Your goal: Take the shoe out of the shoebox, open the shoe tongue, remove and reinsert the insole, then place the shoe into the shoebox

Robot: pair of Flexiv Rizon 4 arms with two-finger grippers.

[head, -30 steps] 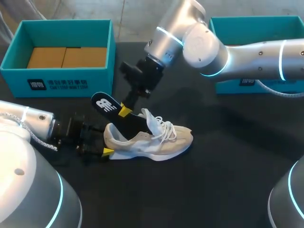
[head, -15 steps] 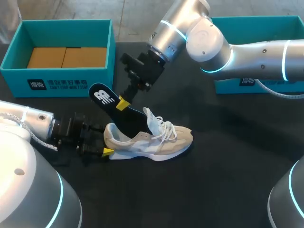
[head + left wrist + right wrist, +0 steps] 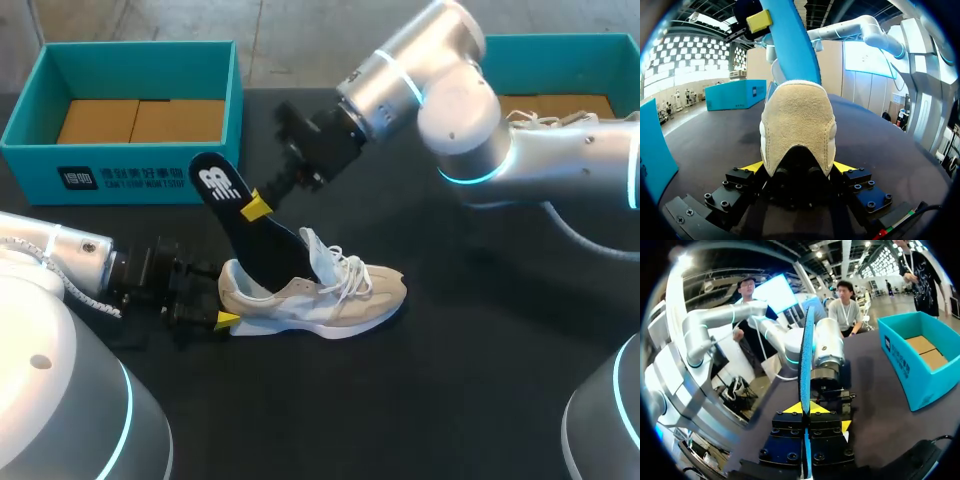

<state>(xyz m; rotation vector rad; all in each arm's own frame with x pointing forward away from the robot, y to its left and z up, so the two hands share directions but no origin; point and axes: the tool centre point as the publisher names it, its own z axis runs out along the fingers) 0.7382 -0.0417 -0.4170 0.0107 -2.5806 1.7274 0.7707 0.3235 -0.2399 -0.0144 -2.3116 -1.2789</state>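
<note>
A beige sneaker [image 3: 330,295] with white laces lies on the black table, toe pointing right. My left gripper [image 3: 223,300] is low at its heel [image 3: 797,125], with a yellow-tipped finger [image 3: 752,166] pressed on each side, so it is clamped on the shoe, its jaws held wide apart by the heel. A dark insole [image 3: 245,230] with a blue underside [image 3: 790,45] slants up out of the shoe's opening, its front end still inside. My right gripper [image 3: 256,207] is shut on the insole's raised rear part, which stands edge-on between the closed tips [image 3: 806,408].
A teal shoebox [image 3: 130,175] with a brown cardboard floor stands at the back left, close behind the insole's raised end. A second teal box [image 3: 530,45] sits at the back right, partly hidden by my right arm, with something white and laced inside.
My right gripper has risen and pulled back, drawing the insole higher and steeper out of the shoe. The left gripper and the shoe have stayed put.
</note>
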